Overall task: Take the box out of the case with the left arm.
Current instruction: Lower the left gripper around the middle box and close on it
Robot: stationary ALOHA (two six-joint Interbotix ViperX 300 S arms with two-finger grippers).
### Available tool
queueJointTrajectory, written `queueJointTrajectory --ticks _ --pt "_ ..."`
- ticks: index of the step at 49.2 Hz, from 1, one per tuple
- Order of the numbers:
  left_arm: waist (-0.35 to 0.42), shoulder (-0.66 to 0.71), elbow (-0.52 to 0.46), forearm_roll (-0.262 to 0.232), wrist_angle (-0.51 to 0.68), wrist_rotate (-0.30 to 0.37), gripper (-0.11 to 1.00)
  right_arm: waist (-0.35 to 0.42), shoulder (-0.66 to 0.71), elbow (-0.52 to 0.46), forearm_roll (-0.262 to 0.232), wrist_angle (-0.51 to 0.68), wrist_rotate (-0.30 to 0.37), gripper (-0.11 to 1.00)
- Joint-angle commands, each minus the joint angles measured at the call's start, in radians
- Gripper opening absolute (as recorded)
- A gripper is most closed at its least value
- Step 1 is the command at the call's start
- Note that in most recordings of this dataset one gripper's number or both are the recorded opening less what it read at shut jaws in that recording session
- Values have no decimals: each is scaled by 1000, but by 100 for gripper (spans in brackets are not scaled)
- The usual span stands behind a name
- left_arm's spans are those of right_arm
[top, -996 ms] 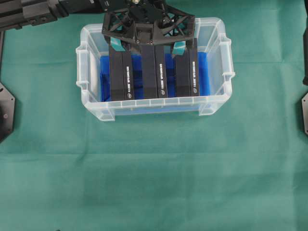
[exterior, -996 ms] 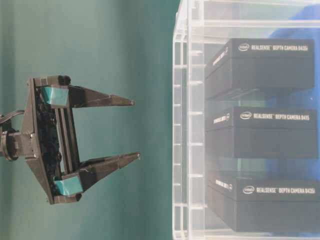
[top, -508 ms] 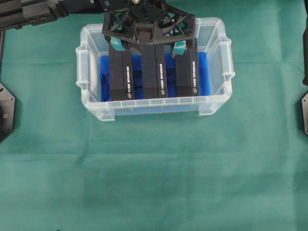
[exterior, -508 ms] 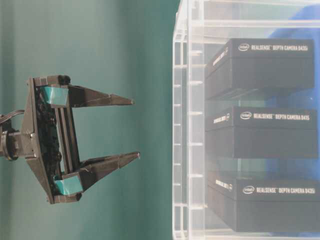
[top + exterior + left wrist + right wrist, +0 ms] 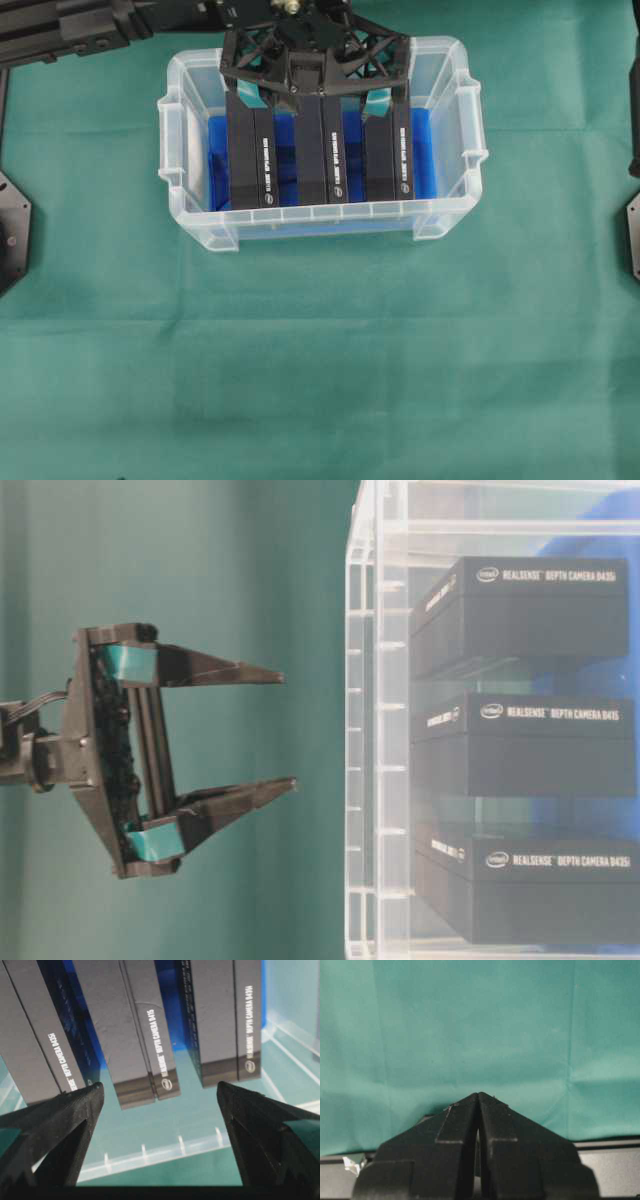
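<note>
The left end effector (image 5: 314, 95) hangs over the far end of the case (image 5: 185, 150) with its fingers spread as wide as they go and nothing between them. That wide stance looks chosen to straddle one box: in the left wrist view the two black fingertips (image 5: 75, 1110) frame the middle box (image 5: 135, 1035), whose near end sits between them but well below, so no contact is made.

Three black boxes stand on edge in the case, side by side on the blue cloth (image 5: 425, 150), each with white lettering along its spine. The middle box (image 5: 325, 150) is the likely target, with the left box (image 5: 252, 150) and the right box (image 5: 388, 150) close on either flank. Those neighbours are the main hindrance, I judge: the gaps between boxes are narrow, so each finger must slip down a slim blue channel without nudging a neighbour. The far wall and ribbed rim of the case also crowd the fingers.

The right end effector (image 5: 478, 1100) is pressed shut with nothing in it, facing bare green cloth on the worktop (image 5: 320, 380), well clear of the case
</note>
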Motion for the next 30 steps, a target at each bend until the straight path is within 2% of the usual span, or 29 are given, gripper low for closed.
queueJointTrajectory --ticks 1,30 --pt "3 -14 -2 3 -8 2 98 -2 0 -12 3 -3 2 0" --pt "5 -11 107 5 -100 -3 98 0 2 -11 2 -5 2 0"
